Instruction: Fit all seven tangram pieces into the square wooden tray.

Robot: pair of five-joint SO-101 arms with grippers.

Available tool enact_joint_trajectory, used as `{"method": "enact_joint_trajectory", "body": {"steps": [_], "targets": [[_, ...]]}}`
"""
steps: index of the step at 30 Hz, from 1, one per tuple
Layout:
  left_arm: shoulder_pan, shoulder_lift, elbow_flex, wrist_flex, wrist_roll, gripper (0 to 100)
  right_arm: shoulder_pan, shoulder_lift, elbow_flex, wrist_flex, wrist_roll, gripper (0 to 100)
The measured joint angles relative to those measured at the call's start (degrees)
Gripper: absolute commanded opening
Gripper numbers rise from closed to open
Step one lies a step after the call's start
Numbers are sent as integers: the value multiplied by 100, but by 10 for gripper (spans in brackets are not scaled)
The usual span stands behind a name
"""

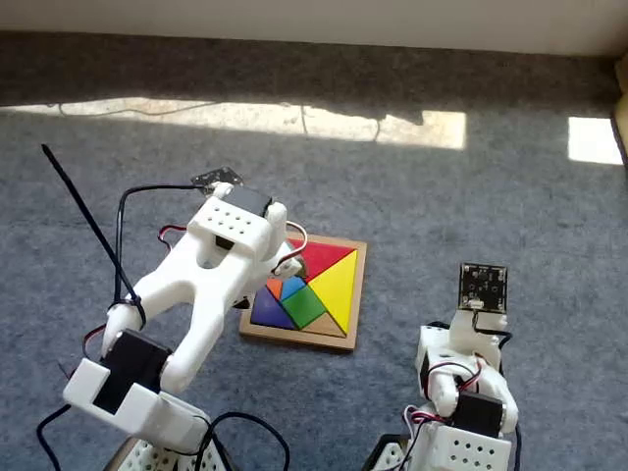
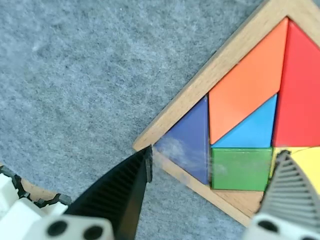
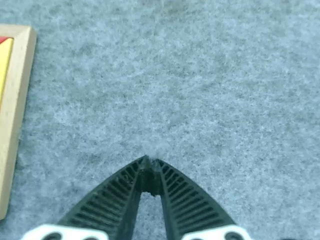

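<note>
The square wooden tray (image 1: 357,294) lies on grey carpet, holding red (image 1: 319,257), yellow (image 1: 339,285), orange (image 1: 275,288), light blue (image 1: 292,287), green (image 1: 304,306) and purple (image 1: 267,309) pieces. A bare wooden triangle (image 2: 245,200) shows beside the green square (image 2: 240,167). My left gripper (image 2: 216,151) hovers open over the tray's corner, one fingertip (image 2: 145,160) by the purple triangle (image 2: 190,142) at the rim, the other (image 2: 285,165) over the yellow piece (image 2: 310,157). My right gripper (image 3: 150,162) is shut and empty over bare carpet, beside the tray's edge (image 3: 15,125).
The left arm's white body (image 1: 231,235) covers the tray's left side from above. The right arm (image 1: 461,378) sits folded at the front right. A thin black rod (image 1: 83,216) slants at the left. Open carpet lies beyond and to the right of the tray.
</note>
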Motion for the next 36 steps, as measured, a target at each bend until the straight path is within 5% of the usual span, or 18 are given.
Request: {"method": "enact_joint_trajectory", "body": {"steps": [9,15,20,29,36], "targets": [[-378,0,0,334,0,149,0,0,0,0,0,9],[-1116,-273,-79,369,-677,0,0,0,0,0,0,9],[-1565,-1055,114,290,-1257,5,0,0,0,0,0,9],[-2066,-2576,2189,-1820,-2330,5,0,0,0,0,0,9],[-2075,-3912,3754,-3420,-2382,5,0,0,0,0,0,9]]}}
